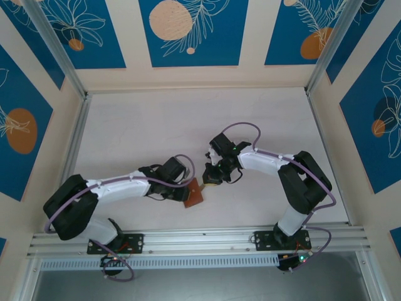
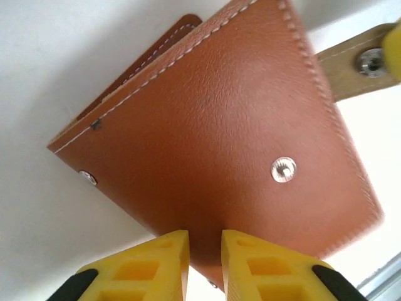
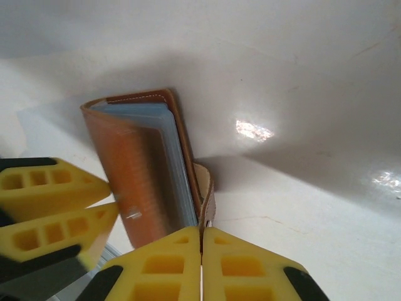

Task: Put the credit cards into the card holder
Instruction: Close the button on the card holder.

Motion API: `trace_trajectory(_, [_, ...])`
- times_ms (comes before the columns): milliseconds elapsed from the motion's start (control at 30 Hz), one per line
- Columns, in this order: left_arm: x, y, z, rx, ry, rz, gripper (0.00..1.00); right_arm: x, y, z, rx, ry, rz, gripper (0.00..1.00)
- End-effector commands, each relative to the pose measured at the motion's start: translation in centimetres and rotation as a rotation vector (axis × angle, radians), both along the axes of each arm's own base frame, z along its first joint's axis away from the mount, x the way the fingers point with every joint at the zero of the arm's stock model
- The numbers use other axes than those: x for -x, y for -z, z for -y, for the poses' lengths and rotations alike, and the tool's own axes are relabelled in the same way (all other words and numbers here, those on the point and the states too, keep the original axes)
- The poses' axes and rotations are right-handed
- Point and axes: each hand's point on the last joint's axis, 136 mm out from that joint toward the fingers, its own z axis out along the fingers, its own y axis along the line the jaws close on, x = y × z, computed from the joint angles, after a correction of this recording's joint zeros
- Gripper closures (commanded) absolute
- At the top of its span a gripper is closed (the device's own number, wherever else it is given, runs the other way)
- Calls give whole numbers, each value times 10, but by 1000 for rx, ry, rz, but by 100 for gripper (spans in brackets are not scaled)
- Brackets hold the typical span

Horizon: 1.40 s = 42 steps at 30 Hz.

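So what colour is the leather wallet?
Reddish-brown leather wallet, pale stitching; best in left wrist view.

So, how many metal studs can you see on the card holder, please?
4 studs: one mid-cover, one near the left edge, one on the tab, upper right, one at the lower edge between the fingers; the fingers may hide others.

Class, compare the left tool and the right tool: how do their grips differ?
The left tool clamps the card holder's corner, fingers slightly apart; the right tool pinches its thin snap tab, fingers nearly touching. Both have yellow fingers and hold the same holder.
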Motion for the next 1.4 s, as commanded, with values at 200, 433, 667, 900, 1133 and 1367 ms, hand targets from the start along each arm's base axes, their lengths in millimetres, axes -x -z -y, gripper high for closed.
trace_trajectory(200, [9, 22, -9, -44, -16, -20, 80, 1, -13, -8, -46, -20, -11, 91])
trace_trajectory(433, [9, 30, -10, -57, -19, -28, 81, 2, -26, -14, -88, -27, -2, 100])
trace_trajectory(667, [10, 31, -9, -53, -25, -28, 81, 7, -25, -30, -106, -64, -17, 100])
trace_trajectory(900, [10, 34, -8, -47, -28, -33, 81, 17, -2, -45, -38, -107, -46, 100])
trace_trajectory(1133, [10, 34, -9, -43, -34, -31, 81, 24, 18, -46, 65, -132, -60, 100])
trace_trajectory(1367, [10, 36, -7, -38, -38, -35, 81, 31, 20, -39, 100, -136, -65, 100])
